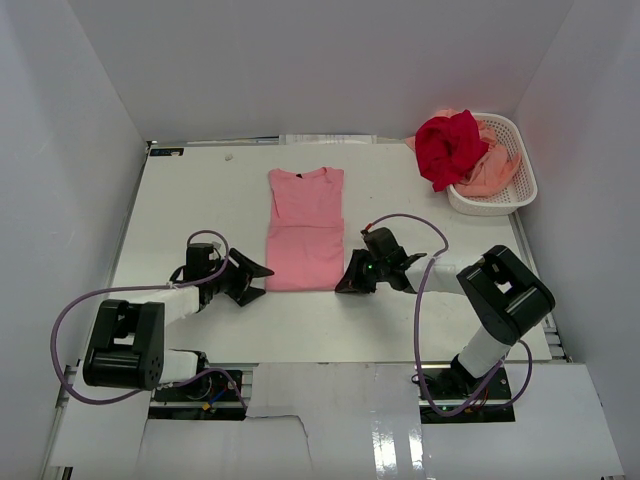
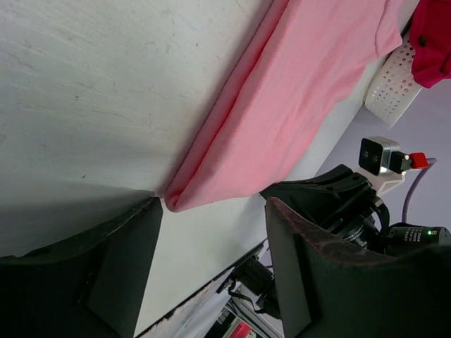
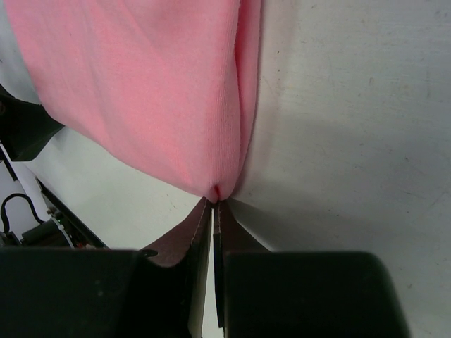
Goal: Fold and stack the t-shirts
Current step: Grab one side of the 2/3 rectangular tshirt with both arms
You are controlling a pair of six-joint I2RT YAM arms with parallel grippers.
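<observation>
The right gripper (image 3: 213, 205) is pressed together on the near right corner of the pink t-shirt (image 1: 305, 225), likely to lift the hem for a fold. The left gripper (image 2: 211, 211) is spread at the near left corner, gripping nothing. The shirt lies mid-table, already narrowed lengthwise. Far right, the deep red t-shirt (image 1: 445, 145) and the peach t-shirt (image 1: 495, 172) sit in the white lattice basket (image 1: 520, 190), touching each other and obstructing nothing.

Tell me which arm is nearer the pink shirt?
Right arm: jaws shut on the pink shirt at its near corner. Left arm: jaws open beside the other near corner.
</observation>
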